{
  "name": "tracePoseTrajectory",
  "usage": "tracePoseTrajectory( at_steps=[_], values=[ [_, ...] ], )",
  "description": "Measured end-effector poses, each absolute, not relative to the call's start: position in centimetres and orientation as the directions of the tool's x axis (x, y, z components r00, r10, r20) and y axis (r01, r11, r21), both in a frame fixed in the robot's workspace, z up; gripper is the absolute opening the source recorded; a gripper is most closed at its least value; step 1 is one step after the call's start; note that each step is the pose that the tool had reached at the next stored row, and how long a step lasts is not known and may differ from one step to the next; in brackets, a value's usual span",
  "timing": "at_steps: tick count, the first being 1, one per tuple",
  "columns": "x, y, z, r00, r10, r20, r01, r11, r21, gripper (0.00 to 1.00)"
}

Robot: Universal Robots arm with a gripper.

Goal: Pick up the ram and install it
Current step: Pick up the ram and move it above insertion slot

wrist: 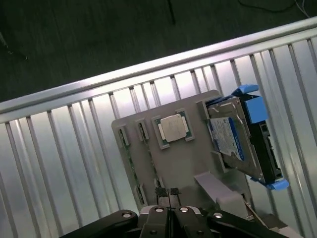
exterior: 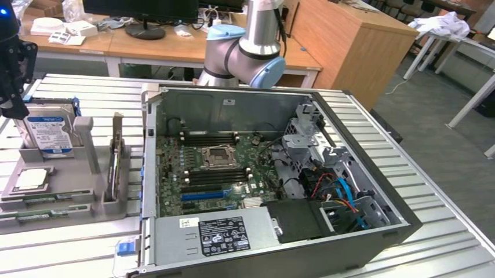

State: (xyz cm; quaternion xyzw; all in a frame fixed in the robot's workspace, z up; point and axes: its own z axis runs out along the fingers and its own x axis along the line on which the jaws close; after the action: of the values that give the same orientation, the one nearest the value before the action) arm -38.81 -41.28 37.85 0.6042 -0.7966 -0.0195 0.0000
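**Robot's Closed Pincer Hangs Over Parts Holder, Memory Stick Not Yet Lifted**

A ribbed silver metal table [exterior: 77, 92] [wrist: 59, 163] carries an open dark-grey desktop computer case [exterior: 371, 231], lying on its side with the green motherboard [exterior: 217, 168] facing up. Behind the case rises the grey robot arm with pale-blue joint caps [exterior: 247, 46].

At the exterior view's left, just beside the case, sits a grey moulded plastic parts holder [exterior: 77, 185] [wrist: 188, 163]. The black gripper [exterior: 11, 111] [wrist: 170, 196] hangs above the holder, over the end where the drive stands. Its two fingers are pressed together with nothing between them.

A silver hard drive with a blue label, set in a blue carrier [exterior: 48, 134] [wrist: 228, 139], stands upright in the holder. A larger green card with a metal bracket [exterior: 116, 162] stands on edge in the slot nearest the case. A square silver processor chip [exterior: 32, 179] [wrist: 172, 128] lies flat in a shallow recess.

The ram [exterior: 46, 200], a long, narrow green circuit-board stick, stands on its long edge in a groove along the holder's near edge, beside the processor and well apart from the motherboard. A second green stick of the same kind [exterior: 43, 215] stands parallel just beside it. Neither is touched by the gripper.
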Motion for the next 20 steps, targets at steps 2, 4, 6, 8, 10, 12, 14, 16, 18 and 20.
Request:
tracePoseTrajectory(
  at_steps=[2,4,6,8,10,12,14,16,18,20],
  values=[
    [-38.81,-41.27,37.84,-0.235,-0.972,-0.023,-0.972,0.234,0.031,0.11],
    [-38.81,-41.28,37.82,-0.200,-0.980,-0.023,-0.980,0.199,0.031,0.11],
    [-38.81,-41.28,37.80,-0.164,-0.986,-0.024,-0.986,0.163,0.031,0.11],
    [-38.81,-41.28,37.79,-0.133,-0.991,-0.023,-0.991,0.132,0.031,0.11],
    [-38.82,-41.27,37.80,-0.128,-0.992,-0.023,-0.991,0.127,0.031,0.11],
    [-38.81,-41.28,37.79,-0.128,-0.992,-0.023,-0.991,0.127,0.031,0.11],
    [-38.81,-41.27,37.79,-0.120,-0.992,-0.023,-0.992,0.120,0.031,0.11],
    [-38.81,-41.27,37.78,-0.091,-0.996,-0.023,-0.995,0.090,0.031,0.11],
    [-38.81,-41.27,37.78,-0.055,-0.998,-0.023,-0.998,0.054,0.031,0.11],
    [-38.82,-41.27,37.77,-0.023,-0.999,-0.023,-0.999,0.022,0.031,0.11]
  ],
)
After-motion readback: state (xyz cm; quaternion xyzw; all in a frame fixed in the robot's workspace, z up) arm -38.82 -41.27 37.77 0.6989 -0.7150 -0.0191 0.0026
